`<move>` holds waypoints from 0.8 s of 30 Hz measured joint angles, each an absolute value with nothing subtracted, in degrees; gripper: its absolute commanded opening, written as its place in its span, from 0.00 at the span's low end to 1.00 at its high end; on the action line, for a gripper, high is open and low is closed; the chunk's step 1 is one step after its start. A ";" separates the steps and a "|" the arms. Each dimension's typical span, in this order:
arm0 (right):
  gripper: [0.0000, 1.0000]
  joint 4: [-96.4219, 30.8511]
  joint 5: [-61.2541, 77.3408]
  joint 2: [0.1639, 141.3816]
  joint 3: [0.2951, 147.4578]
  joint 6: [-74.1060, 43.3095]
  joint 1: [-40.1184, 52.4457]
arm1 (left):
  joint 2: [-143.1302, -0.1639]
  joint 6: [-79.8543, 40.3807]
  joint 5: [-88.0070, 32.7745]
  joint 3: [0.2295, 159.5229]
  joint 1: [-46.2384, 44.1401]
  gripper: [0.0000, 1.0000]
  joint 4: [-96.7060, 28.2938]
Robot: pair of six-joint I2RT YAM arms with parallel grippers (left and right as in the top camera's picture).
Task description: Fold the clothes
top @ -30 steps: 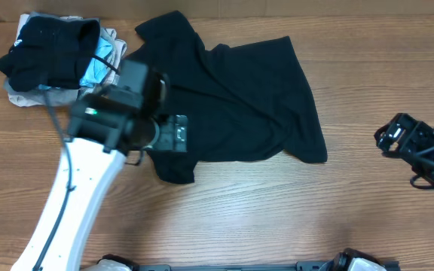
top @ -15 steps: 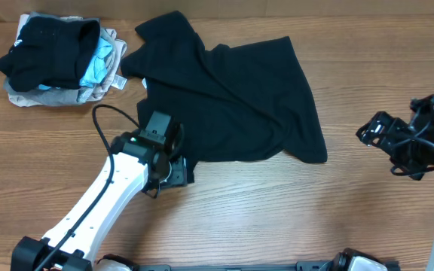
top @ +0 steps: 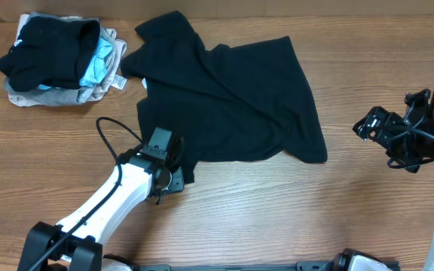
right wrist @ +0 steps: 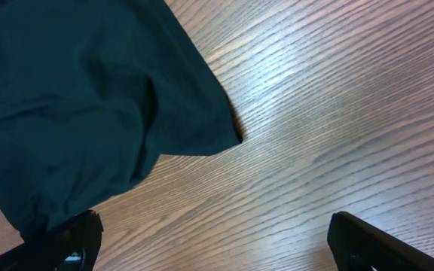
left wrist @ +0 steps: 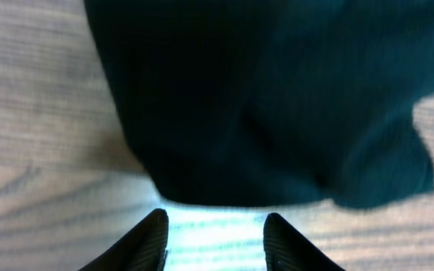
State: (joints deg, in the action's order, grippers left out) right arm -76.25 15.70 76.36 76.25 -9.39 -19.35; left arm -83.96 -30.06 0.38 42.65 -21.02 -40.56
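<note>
Overhead: black shirt [top: 232,98], white tag [top: 144,81] too small to read; left jaws half-open, empty; right jaws wide apart.

Right wrist view. We see a black shirt [right wrist: 74,105] filling the upper left of the frame, with one rumpled corner ending near the centre on a wood-grain table [right wrist: 337,113]. The right gripper [right wrist: 215,239] shows its fingertips [right wrist: 356,239] at the two bottom corners, spread wide, with table between them.

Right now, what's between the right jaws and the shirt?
Nothing but bare table: plain wood runs from the shirt's edge to the open right jaws. Both the overhead and right wrist views show it.
</note>
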 measured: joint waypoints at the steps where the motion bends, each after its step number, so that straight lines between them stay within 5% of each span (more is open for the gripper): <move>1: 1.00 -76.23 15.70 76.36 76.25 -9.39 -19.33 | -84.40 -30.09 0.73 42.61 -21.02 0.45 -39.42; 6: 1.00 -76.14 15.70 76.36 76.25 -9.39 -19.35 | -88.64 -30.11 2.13 42.61 -21.02 0.43 -35.20; 8: 1.00 -76.23 15.68 76.36 76.25 -9.41 -19.33 | -90.21 -30.11 3.07 43.16 -21.04 0.29 -33.47; 10: 1.00 -76.31 15.70 76.36 76.25 -9.39 -19.35 | -91.20 -30.35 4.05 43.68 -21.02 0.04 -32.42; 13: 1.00 -76.58 15.70 76.36 76.25 -9.39 -19.33 | -91.92 -30.52 3.97 44.60 -21.02 0.04 -32.75; 20: 1.00 -76.53 15.68 76.36 76.16 -9.37 -19.35 | -92.84 -28.10 4.45 57.87 -18.92 0.07 -61.71; 24: 1.00 -76.51 15.68 76.36 76.16 -9.37 -19.33 | -92.47 -24.64 5.48 68.05 -17.74 0.35 -68.38</move>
State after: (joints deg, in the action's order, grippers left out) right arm -76.51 15.68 76.36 76.16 -9.37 -19.33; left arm -92.47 -24.64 5.48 68.05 -17.74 -68.38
